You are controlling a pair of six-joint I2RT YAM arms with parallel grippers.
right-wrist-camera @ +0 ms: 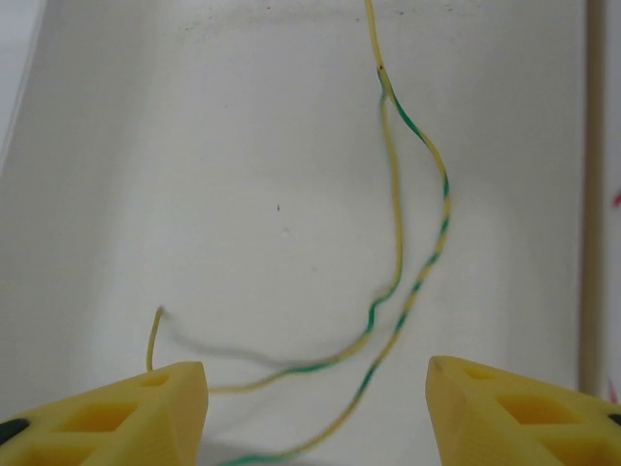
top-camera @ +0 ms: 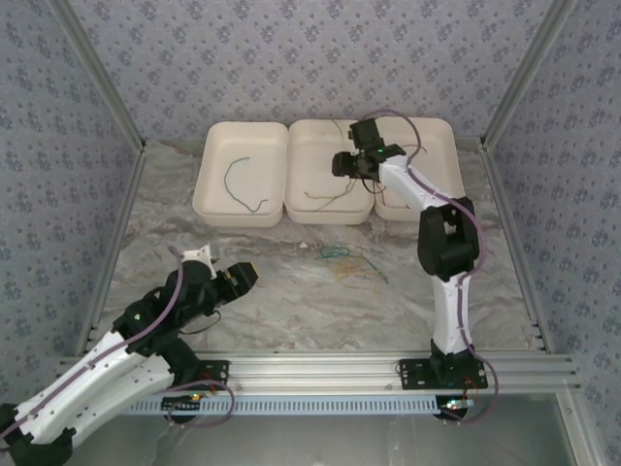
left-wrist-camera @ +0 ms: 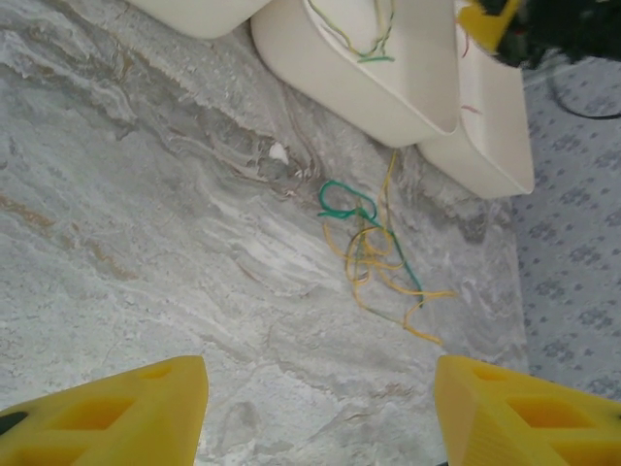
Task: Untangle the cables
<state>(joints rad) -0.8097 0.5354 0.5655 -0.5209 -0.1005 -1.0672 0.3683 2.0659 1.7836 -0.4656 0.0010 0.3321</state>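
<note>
A tangle of thin yellow and green cables lies on the marble table in front of the trays, and it appears in the left wrist view as a green loop over yellow strands. My left gripper hovers open to the tangle's near left, with bare table between its yellow fingers. My right gripper stands open over the middle white tray. A yellow-green striped cable lies loose in that tray, passing between the fingers without being pinched. A single green cable rests in the left tray.
The right tray sits behind the right arm's forearm and holds a thin red strand. Patterned walls with metal frame posts enclose the table on three sides. An aluminium rail runs along the near edge.
</note>
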